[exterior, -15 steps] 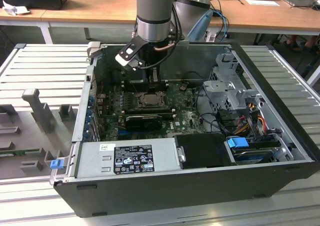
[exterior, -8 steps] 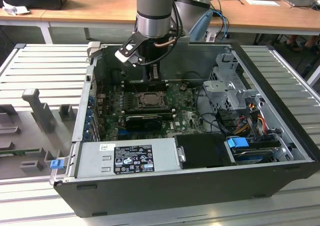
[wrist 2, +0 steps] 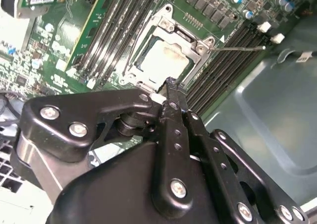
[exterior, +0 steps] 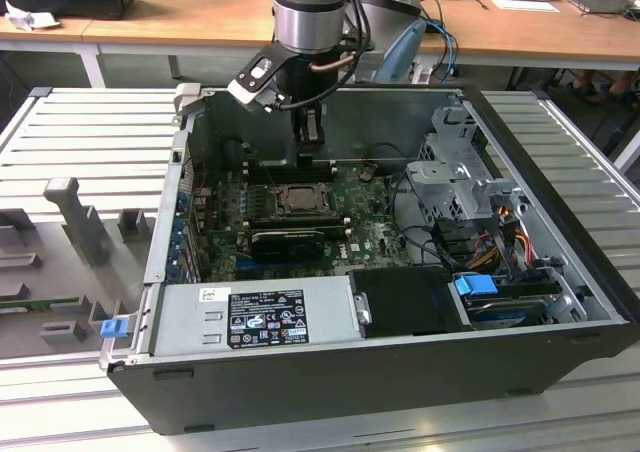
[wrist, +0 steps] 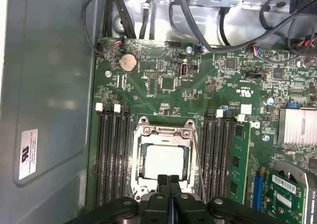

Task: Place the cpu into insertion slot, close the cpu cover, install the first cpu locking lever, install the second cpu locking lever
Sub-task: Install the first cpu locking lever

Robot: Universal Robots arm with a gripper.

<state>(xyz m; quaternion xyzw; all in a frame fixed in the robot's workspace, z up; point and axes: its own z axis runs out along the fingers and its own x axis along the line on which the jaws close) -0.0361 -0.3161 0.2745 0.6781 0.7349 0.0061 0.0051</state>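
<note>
Gripper (wrist: pixel 169 178) fingers pinched together, nothing between them, tips hovering above the near edge of the cpu cover (wrist: pixel 162 131). Cover lies flat over the cpu (wrist: pixel 163 159), which sits in the insertion slot (wrist: pixel 140 190) just ahead of the tips. A wire lever (wrist: pixel 196 157) runs alongside, with memory slots (wrist: pixel 111 154) beyond.

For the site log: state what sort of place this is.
Probably a robotics lab or test workshop: an open computer case lies on a slatted metal workbench, a robot arm reaches into it, and wooden desks behind carry papers.
</note>
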